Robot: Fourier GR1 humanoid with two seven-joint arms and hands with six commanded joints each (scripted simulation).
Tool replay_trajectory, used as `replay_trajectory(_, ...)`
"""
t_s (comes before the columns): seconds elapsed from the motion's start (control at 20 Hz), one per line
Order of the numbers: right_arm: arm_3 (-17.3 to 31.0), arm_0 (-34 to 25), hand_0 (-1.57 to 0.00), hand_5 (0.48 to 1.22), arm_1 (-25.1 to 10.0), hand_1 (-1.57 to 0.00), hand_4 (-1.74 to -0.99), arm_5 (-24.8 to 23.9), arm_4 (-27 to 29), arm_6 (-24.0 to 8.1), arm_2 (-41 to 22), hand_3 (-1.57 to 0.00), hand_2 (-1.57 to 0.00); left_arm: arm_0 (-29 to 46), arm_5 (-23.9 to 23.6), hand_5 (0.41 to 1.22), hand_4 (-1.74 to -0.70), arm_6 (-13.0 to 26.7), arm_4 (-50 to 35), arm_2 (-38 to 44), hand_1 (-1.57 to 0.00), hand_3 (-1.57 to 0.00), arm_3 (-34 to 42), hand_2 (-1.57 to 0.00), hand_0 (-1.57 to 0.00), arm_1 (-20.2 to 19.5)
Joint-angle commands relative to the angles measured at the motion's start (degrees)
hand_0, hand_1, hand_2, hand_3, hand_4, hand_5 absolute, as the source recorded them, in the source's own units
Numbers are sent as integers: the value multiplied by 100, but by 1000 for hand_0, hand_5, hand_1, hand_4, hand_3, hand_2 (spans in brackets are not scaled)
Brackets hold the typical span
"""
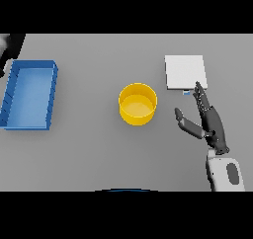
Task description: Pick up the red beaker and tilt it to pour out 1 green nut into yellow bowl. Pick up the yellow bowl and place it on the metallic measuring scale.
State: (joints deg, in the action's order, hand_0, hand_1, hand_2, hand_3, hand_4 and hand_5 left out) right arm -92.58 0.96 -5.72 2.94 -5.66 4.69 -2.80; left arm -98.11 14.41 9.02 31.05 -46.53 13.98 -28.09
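A grey table (99, 154) is seen from above, from the robot's own head. Near the middle stands the yellow bowl (138, 104), upright and round, its inside showing only yellow; no green nut can be made out in it. To the bowl's right and a little further back lies a flat, pale square plate, the metallic measuring scale (185, 71), with a small blue mark at its near edge. The bowl and the scale sit apart, with bare table between them. The robot's right hand (210, 122) reaches in from the lower right on a white and grey forearm, and rests to the right of the bowl, in front of the scale: its fingers are straight and point away towards the near corner of the scale, the thumb stuck out sideways towards the bowl, so the hand is spread and holds nothing. It touches neither bowl nor scale as far as can be seen. That open, sideways pose seems to suit closing on the bowl's wall from its right side, ready to carry it the short way over to the scale. On the far left lies a blue tray (51, 95), rectangular and apparently empty. No red beaker appears anywhere. A dark shape (11, 45) at the upper left corner may be the left hand, but that cannot be told.
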Motion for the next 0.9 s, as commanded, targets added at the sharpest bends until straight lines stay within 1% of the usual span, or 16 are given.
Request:
replay_trajectory(0.0,11,-64,1,653,-14,1,-1312,-16,-47,-3,-18,1,1,124,-184,1219,-1688,-3,-234,186,-1554,-1418,-93,-1553,-1571,-112)
replay_trajectory(0.1,47,-89,1,653,-64,1,-1304,-24,-126,113,-34,1,1,352,-522,1220,-1707,131,-634,466,-1560,-1400,-157,-1560,-1571,-329)
replay_trajectory(0.15,135,-170,1,652,-45,1,-1301,-29,-111,50,-21,1,1,450,-641,1220,-1714,195,-854,622,-1563,-1403,-168,-1562,-1571,-424)
replay_trajectory(0.2,107,-134,1,651,-47,1,-1298,-50,-130,91,-26,1,1,602,-802,1220,-1719,382,-1099,787,-1564,-1437,-216,-1564,-1571,-534)
replay_trajectory(0.25,126,-180,1,649,-70,1,-1294,-33,-60,29,29,1,1,770,-933,1220,-1724,544,-1270,861,-1566,-1398,-221,-1565,-1571,-593)
replay_trajectory(0.35,86,-114,1,651,-15,1,-1276,2,-26,-24,-23,1,1,1153,-1250,1221,-1730,727,-1578,982,-1568,-1406,-160,-1567,-1571,-729)
replay_trajectory(0.4,105,-111,1,654,53,1,-1276,8,-22,-30,-65,1,1,1368,-1344,1221,-1732,861,-1725,1012,-1568,-1439,-122,-1568,-1571,-751)
replay_trajectory(0.45,88,-161,1,656,22,1,-1275,7,22,-110,-19,1,1,1576,-1409,1221,-1734,980,-1867,1045,-1569,-1465,-63,-1569,-1571,-820)
replay_trajectory(0.55,132,-87,1,663,-6,1,-1285,2,-46,-15,-39,1,1,2036,-1545,1221,-1736,1205,-2295,1235,-1570,-1503,9,-1569,-1571,-891)
replay_trajectory(0.6,138,-103,1,667,-75,1,-1293,-3,-54,67,6,1,1,2278,-1691,1221,-1737,1282,-2494,1313,-1570,-1437,83,-1570,-1571,-887)
replay_trajectory(0.65,162,-87,1,671,-54,1,-1302,36,-42,112,-25,1,1,2508,-1808,1221,-1738,1446,-2648,1337,-1570,-1464,203,-1570,-1571,-863)
replay_trajectory(0.7,121,-69,1,677,-76,1,-1307,47,-51,137,-32,1,1,2724,-1937,1221,-1739,1546,-2833,1402,-1570,-1418,355,-1570,-1571,-868)
replay_trajectory(0.75,202,-98,1,682,-66,1,-1303,19,-78,107,-25,1,1,2945,-2061,1221,-1739,1586,-3021,1481,-1570,-1449,511,-1570,-1571,-912)
replay_trajectory(0.85,193,-99,1,693,-92,1,-1302,43,-115,144,-58,1,1,3482,-2347,1221,-1740,1809,-3312,1528,-1571,-1493,945,-1571,-1571,-993)
